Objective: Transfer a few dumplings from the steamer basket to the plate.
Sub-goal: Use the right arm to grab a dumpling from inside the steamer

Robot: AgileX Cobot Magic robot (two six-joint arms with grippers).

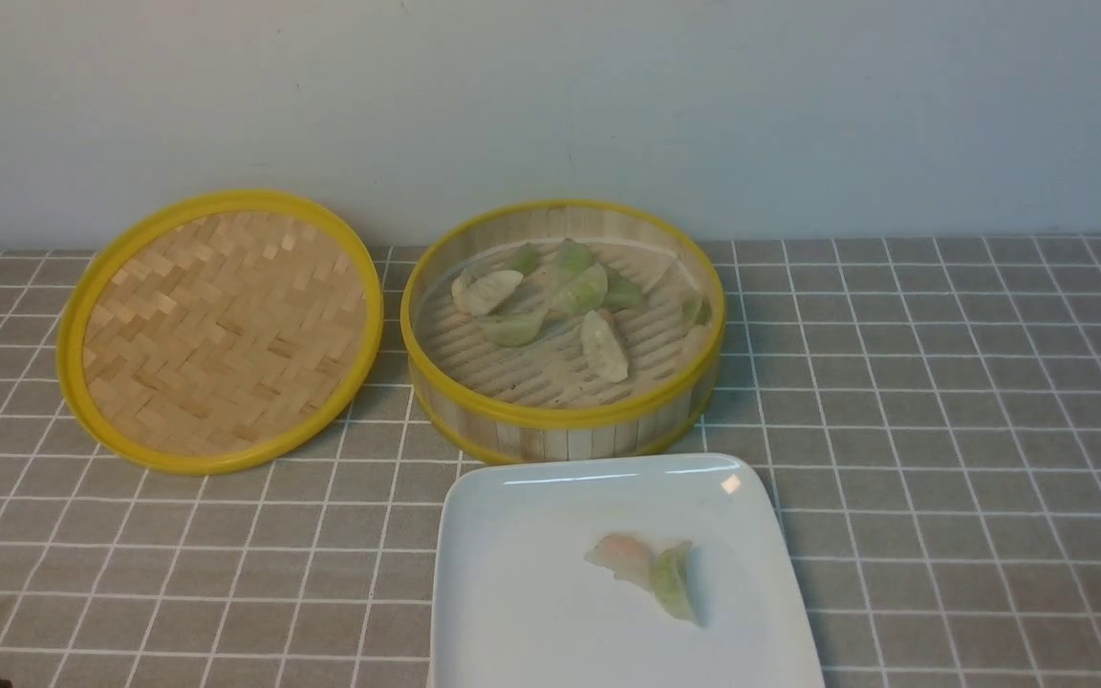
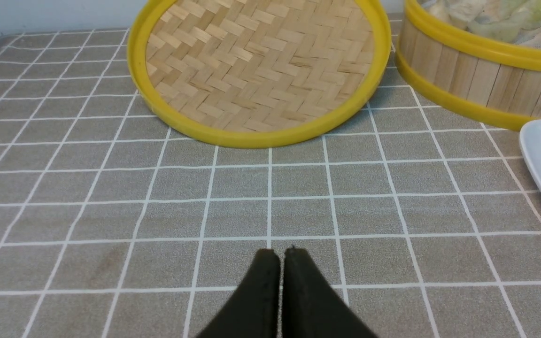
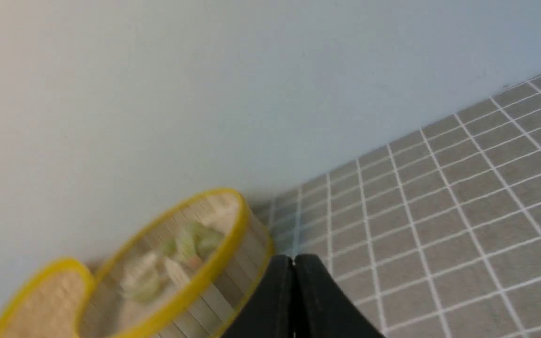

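Beyond the left hand (image 2: 281,256), dumplings (image 1: 565,291), in steamer basket (image 1: 565,416)

- round slatted bamboo steamer basket (image 1: 565,416): pale tan wall and floor, yellow rims
- flat round woven-bamboo lid (image 1: 226,334): tan zigzag weave, mixed light/darker strips, yellow rim
- glossy rounded-square plate (image 1: 550,592): plain white
- small crescent dumplings in basket (image 1: 581,290): mostly pale green, some whitish
- two crescent dumplings on plate: one pinkish-white (image 1: 625,556), one pale green (image 1: 674,583)
- tiled-look worktop (image 1: 895,411): grey-brown, white grid lines
- smooth wall behind (image 1: 550,96): pale blue-grey
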